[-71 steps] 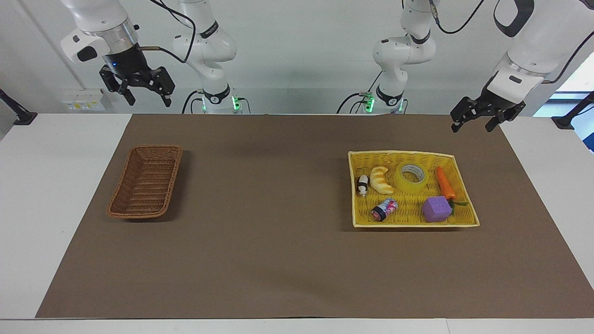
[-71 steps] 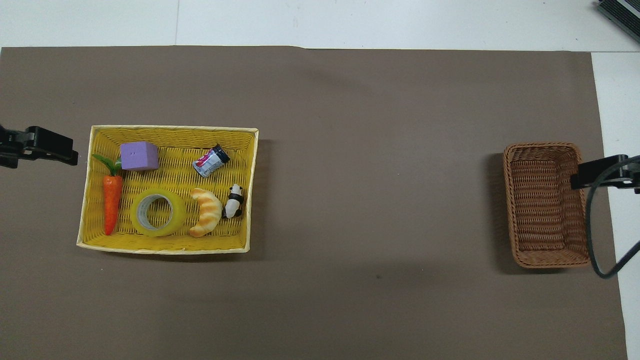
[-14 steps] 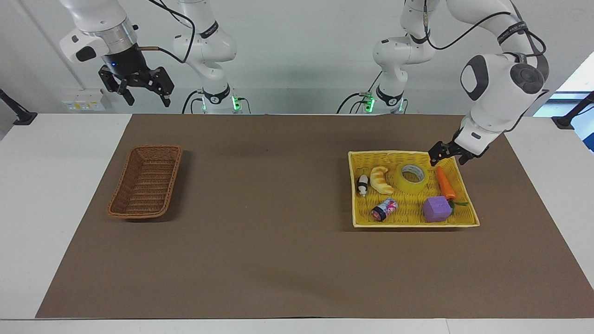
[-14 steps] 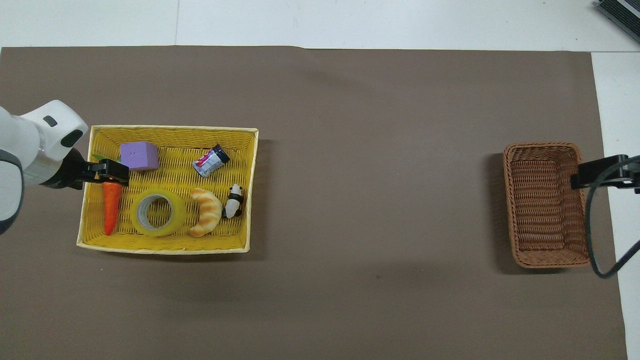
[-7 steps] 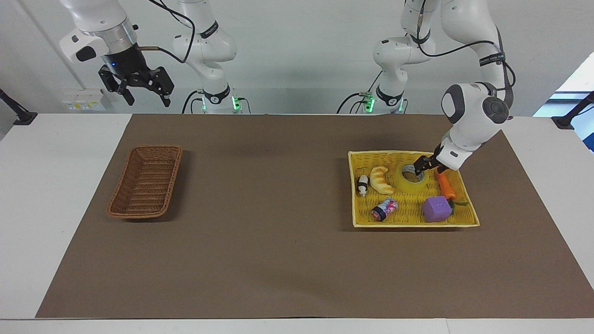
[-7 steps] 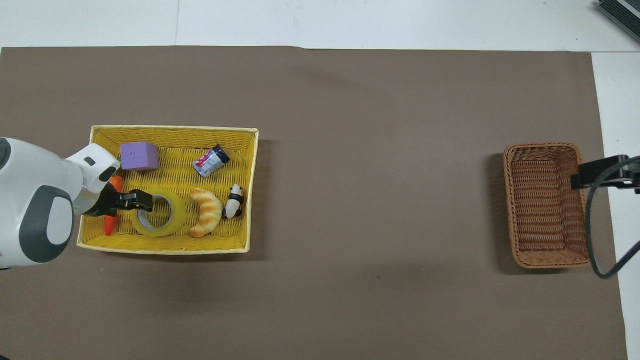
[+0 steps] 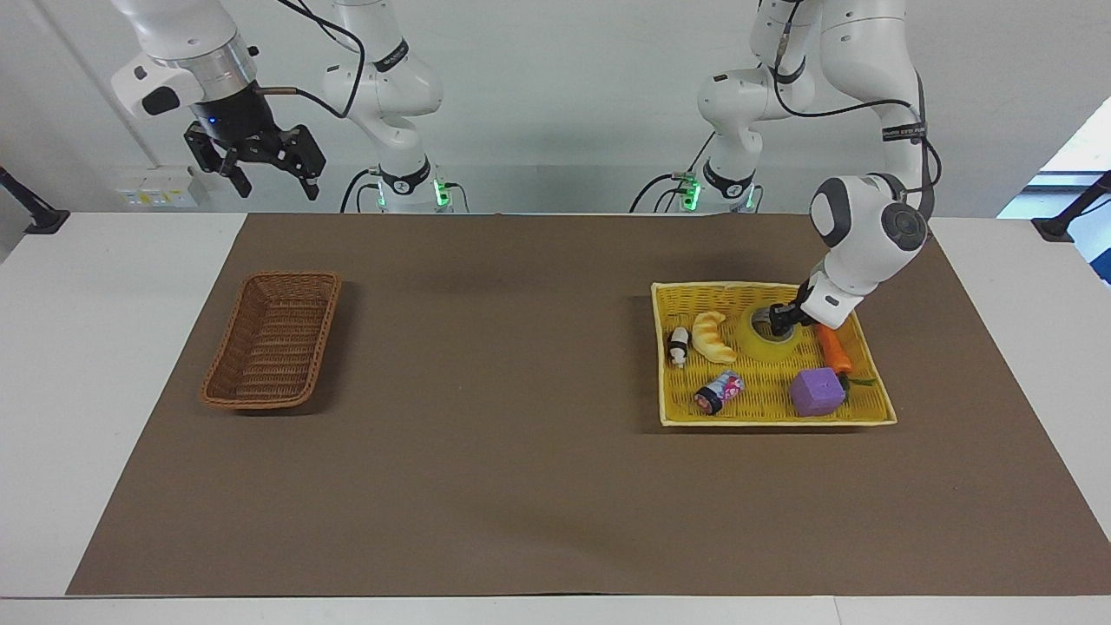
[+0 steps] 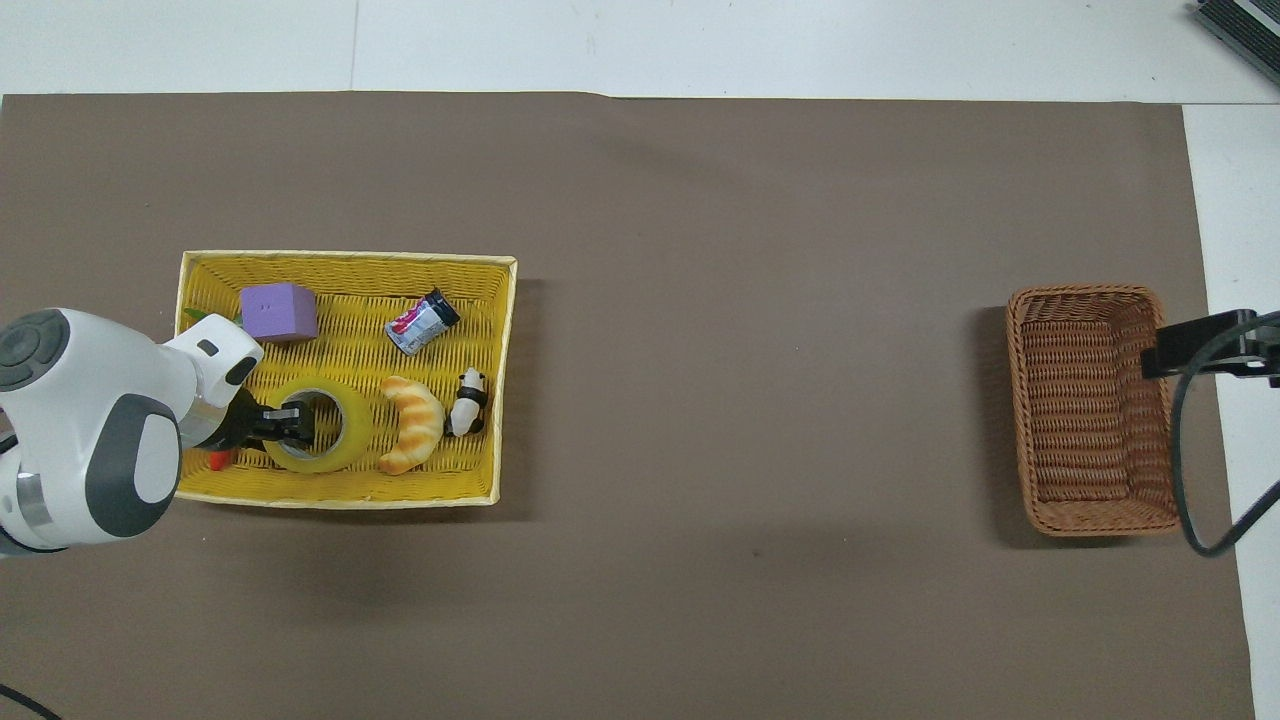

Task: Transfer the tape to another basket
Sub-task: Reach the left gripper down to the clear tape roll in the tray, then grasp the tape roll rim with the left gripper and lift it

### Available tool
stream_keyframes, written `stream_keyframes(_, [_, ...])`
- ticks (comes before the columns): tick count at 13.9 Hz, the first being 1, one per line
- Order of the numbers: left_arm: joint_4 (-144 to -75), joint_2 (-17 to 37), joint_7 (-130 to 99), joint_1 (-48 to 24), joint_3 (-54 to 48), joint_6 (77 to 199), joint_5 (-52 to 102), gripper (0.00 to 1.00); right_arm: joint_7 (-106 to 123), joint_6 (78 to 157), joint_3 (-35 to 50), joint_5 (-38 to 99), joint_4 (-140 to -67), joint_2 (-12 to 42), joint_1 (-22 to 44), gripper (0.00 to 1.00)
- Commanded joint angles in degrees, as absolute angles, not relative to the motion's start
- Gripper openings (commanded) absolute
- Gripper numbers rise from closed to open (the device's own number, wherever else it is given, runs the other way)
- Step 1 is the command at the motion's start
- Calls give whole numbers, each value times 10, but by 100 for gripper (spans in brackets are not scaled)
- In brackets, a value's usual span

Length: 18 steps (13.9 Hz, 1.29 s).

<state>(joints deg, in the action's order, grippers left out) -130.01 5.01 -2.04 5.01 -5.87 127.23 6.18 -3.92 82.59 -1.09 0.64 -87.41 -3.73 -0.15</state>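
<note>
The tape (image 7: 765,347) (image 8: 342,442), a yellow translucent roll lying flat, sits in the yellow basket (image 7: 772,421) (image 8: 340,500) along the side nearest the robots. My left gripper (image 7: 779,321) (image 8: 290,420) is down at the roll, one finger in its hole and one outside, shut on the roll's wall at the side toward the left arm's end. The brown wicker basket (image 7: 271,347) (image 8: 1090,410) stands empty at the right arm's end of the table. Up in the air above the table edge near that basket, my right gripper (image 7: 260,169) (image 8: 1190,345) waits open.
The yellow basket also holds a croissant toy (image 7: 713,337) (image 8: 412,423) beside the tape, a panda figure (image 7: 678,346), a small can (image 7: 719,391), a purple cube (image 7: 817,391) and a carrot (image 7: 835,345). A brown mat (image 7: 521,434) covers the table.
My left gripper came down from high in the air near the yellow basket's carrot end onto the tape and shut on its wall. The right arm has not moved.
</note>
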Motion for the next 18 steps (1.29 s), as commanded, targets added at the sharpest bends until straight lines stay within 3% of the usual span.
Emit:
stream_keyframes(1, [-1261,64,-13,53,-62,1249,72,0,-21,824,-7,16,-876,-40,-10,100])
stream_keyframes(15, [-920,64,-75,73,-64,875,142,0,-21,824,-7,16,-876,-40,-10,100])
stream_keyframes(18, [-914,63,-102,64,-69,874,143,0,-20,824,-7,16,-876,-40,-10,100])
